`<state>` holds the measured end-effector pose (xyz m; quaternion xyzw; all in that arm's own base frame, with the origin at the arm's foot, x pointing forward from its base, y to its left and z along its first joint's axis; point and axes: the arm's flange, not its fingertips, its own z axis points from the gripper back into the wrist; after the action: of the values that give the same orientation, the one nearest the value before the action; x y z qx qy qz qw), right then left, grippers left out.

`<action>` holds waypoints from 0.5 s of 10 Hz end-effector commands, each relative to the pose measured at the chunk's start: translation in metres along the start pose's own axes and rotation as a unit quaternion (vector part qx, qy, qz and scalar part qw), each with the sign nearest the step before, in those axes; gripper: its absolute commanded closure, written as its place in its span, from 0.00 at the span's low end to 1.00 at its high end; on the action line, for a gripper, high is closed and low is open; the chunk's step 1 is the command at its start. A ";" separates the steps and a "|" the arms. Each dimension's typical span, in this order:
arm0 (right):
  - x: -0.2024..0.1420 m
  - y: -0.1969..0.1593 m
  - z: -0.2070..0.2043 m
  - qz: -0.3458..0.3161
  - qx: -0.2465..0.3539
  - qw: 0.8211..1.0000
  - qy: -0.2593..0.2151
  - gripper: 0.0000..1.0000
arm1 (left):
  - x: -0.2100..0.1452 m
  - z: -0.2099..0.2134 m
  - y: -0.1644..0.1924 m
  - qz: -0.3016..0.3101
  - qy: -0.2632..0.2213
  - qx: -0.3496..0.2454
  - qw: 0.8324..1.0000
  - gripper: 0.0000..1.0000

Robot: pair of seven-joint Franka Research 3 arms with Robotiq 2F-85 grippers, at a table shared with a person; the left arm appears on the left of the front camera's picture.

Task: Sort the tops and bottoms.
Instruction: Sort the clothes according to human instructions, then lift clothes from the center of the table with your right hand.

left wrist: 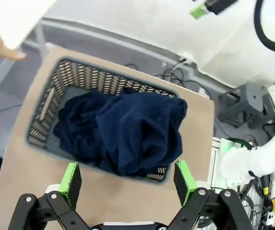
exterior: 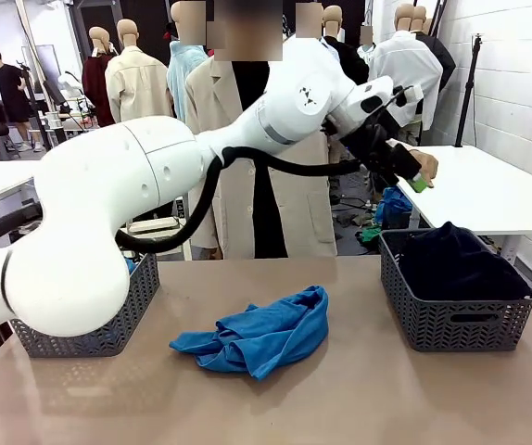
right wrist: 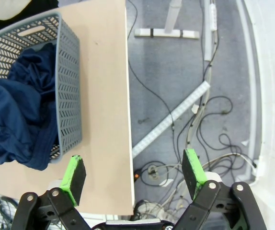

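Note:
A bright blue top [exterior: 259,336] lies crumpled on the table's middle. Dark navy bottoms [exterior: 451,260] fill the grey basket [exterior: 451,322] at the right. My left arm reaches across the table, and its gripper [exterior: 411,174] hangs high above that basket. In the left wrist view the left gripper [left wrist: 128,184] stands open and empty over the bottoms [left wrist: 128,129], one of which drapes over the basket's rim [left wrist: 104,76]. My right gripper [right wrist: 133,173] is open and empty beyond the table's edge, with the basket [right wrist: 68,86] and bottoms [right wrist: 17,110] off to its left.
A second grey basket [exterior: 108,324] stands at the table's left, half hidden by my left arm. A person stands at the far side, one hand [exterior: 428,167] near my left gripper. Cables and a table leg [right wrist: 176,33] lie on the floor past the table's edge.

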<state>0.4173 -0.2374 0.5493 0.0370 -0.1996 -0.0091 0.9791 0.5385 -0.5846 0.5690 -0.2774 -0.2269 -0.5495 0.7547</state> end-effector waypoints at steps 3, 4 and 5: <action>-0.001 0.002 0.001 -0.004 -0.005 1.000 0.008 0.00 | 0.000 0.000 0.000 0.000 0.000 0.000 1.000 0.00; -0.001 0.002 0.001 -0.004 -0.005 1.000 0.008 0.00 | 0.000 0.000 0.000 0.000 0.000 0.000 1.000 0.00; -0.001 0.002 0.001 -0.004 -0.005 1.000 0.008 0.00 | 0.000 0.000 0.000 0.000 0.000 0.000 1.000 0.00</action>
<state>0.4173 -0.2374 0.5494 0.0370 -0.1996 -0.0091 0.9791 0.5376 -0.5858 0.5676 -0.2772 -0.2227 -0.5418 0.7616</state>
